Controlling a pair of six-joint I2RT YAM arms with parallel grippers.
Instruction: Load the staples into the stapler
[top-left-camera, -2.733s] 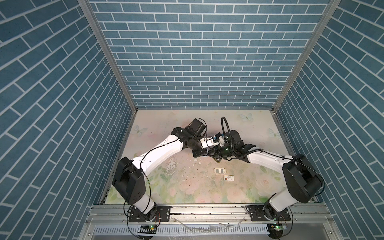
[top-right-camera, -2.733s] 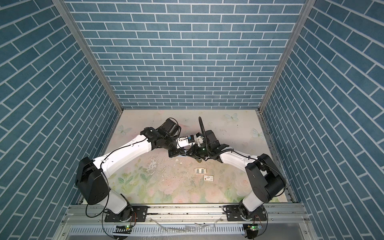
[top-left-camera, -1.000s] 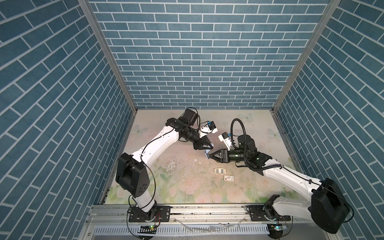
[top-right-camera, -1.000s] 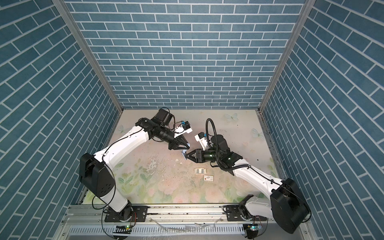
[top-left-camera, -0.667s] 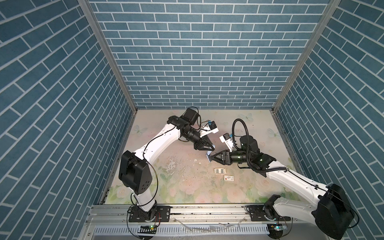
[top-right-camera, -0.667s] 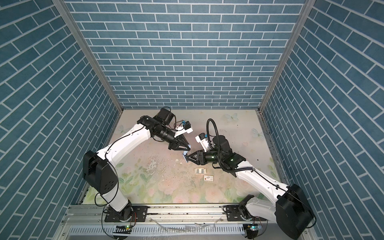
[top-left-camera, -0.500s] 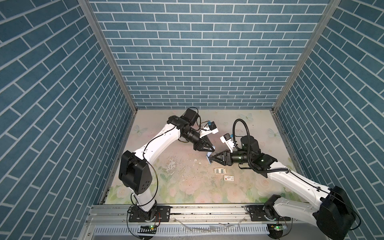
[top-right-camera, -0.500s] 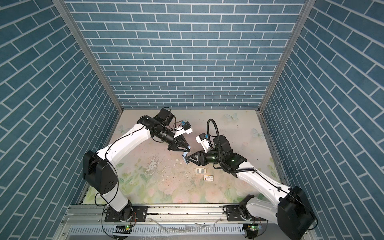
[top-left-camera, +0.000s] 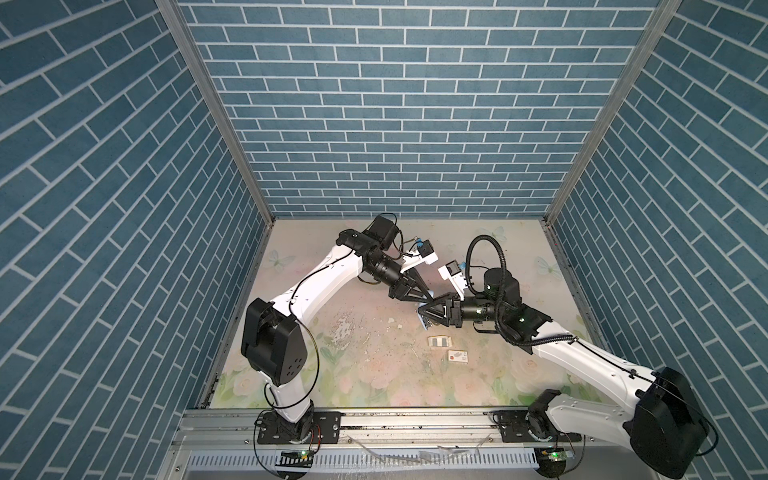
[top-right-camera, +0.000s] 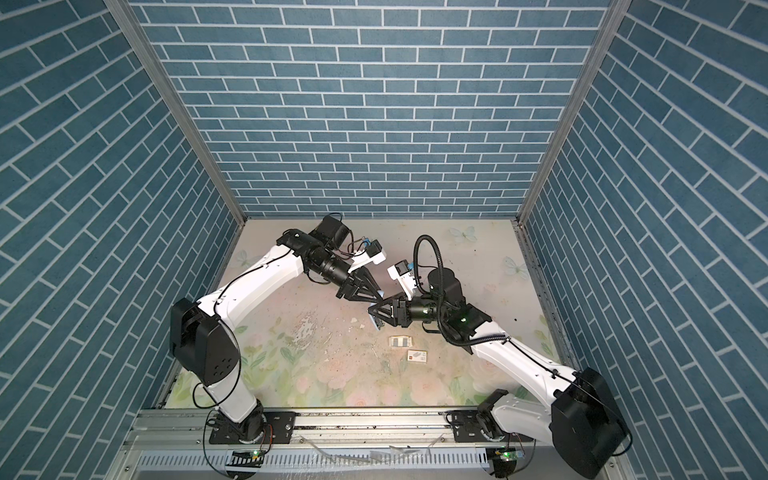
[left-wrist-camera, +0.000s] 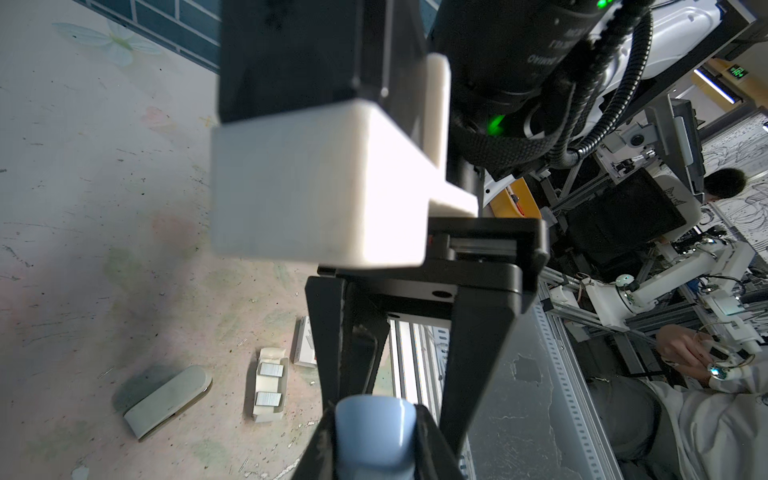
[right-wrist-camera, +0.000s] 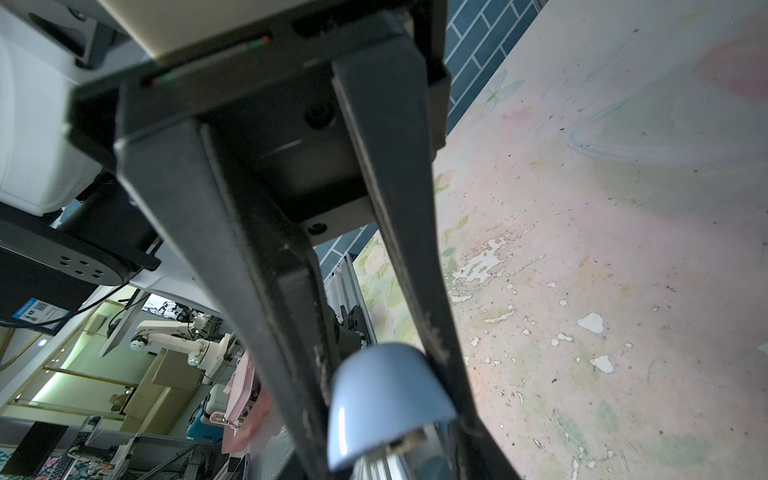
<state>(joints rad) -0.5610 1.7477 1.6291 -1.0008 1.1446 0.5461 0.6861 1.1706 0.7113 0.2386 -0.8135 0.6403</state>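
Note:
A light blue stapler (top-left-camera: 423, 323) (top-right-camera: 376, 322) hangs in the air over the middle of the table. My right gripper (top-left-camera: 424, 316) comes in from the right and is closing on it. My left gripper (top-left-camera: 428, 297) (left-wrist-camera: 374, 451) reaches down from the back left, and its fingers are shut on the stapler's rounded blue end (left-wrist-camera: 374, 432) (right-wrist-camera: 386, 395). The two grippers meet tip to tip. The staples (top-left-camera: 439, 341) (left-wrist-camera: 269, 384) are two grey strips in a small cream tray on the table, just in front of the grippers.
A small white box with a red mark (top-left-camera: 457, 356) (top-right-camera: 417, 356) lies beside the tray. A flat pale grey oblong piece (left-wrist-camera: 166, 399) rests on the table near the tray. White flakes and specks (top-left-camera: 343, 332) are scattered over the floral table top.
My left gripper has come up and to the right. My right gripper has moved up with the stapler. Their tips now meet at the stapler.

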